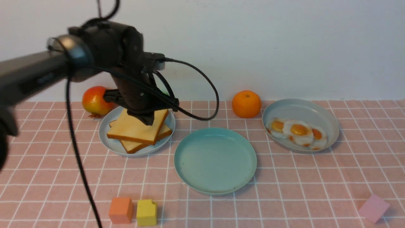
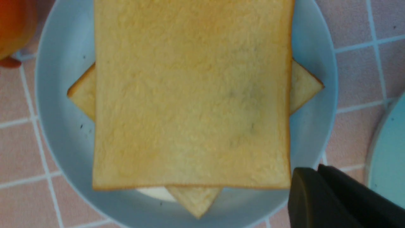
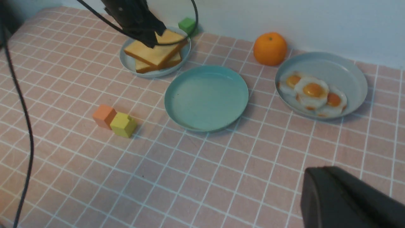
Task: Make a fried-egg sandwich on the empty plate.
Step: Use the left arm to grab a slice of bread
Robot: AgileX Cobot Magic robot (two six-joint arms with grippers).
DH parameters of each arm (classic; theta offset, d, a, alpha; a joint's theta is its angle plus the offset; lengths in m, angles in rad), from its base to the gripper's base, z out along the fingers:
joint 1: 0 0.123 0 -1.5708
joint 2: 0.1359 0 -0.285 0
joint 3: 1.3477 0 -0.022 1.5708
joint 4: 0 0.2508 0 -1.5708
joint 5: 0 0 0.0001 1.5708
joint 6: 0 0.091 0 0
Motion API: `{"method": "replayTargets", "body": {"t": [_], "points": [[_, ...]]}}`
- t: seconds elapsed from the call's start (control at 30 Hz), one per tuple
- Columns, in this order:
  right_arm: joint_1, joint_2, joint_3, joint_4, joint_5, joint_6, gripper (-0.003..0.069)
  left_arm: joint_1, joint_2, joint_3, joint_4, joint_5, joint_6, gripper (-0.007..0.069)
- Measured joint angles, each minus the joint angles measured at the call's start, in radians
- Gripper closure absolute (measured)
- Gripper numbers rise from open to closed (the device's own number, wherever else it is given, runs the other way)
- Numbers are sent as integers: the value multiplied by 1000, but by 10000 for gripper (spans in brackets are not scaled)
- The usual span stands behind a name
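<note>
Two square toast slices (image 1: 136,129) lie stacked crosswise on a pale blue plate (image 1: 106,139) at the back left. My left gripper (image 1: 146,119) hangs just over the top slice (image 2: 193,95), near one corner, its dark fingers pressed together with nothing between them. The empty plate (image 1: 215,160), mint green, sits mid-table with nothing on it. Three fried eggs (image 1: 299,131) overlap in the grey-blue dish (image 1: 329,122) at the right. In the right wrist view my right gripper (image 3: 319,169) is shut and empty, high above the cloth near the table's front right. The front view does not show it.
A red-yellow fruit (image 1: 95,100) sits behind the toast plate, and an orange (image 1: 246,104) stands between the two back dishes. Orange (image 1: 120,210) and yellow (image 1: 146,212) cubes lie at the front left, with a pink cube (image 1: 373,208) at the front right. A green cube (image 3: 186,23) is by the wall.
</note>
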Motion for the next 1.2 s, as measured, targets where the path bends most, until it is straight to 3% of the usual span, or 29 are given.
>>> {"method": "replayTargets", "body": {"t": [0.07,0.13,0.3,0.43,0.7,0.97,1.2], "points": [[0,0,0,0,-12,-4,634,-2,21,-19,14,-1,8,498],[0,1,0,0,-22,-7,631,-3,55,-49,58,-17,9,399],[0,2,-3,0,-22,-10,627,-3,81,-60,95,-54,-19,235],[0,2,-3,0,-22,-10,623,-3,113,-62,102,-85,-30,183],[0,2,-3,0,-22,-10,615,-3,167,-65,210,-134,-35,200],[0,2,-3,13,-8,-10,609,-2,175,-74,160,-134,-34,261],[0,2,-3,32,19,-10,605,0,175,-74,108,-140,-26,377]]}}
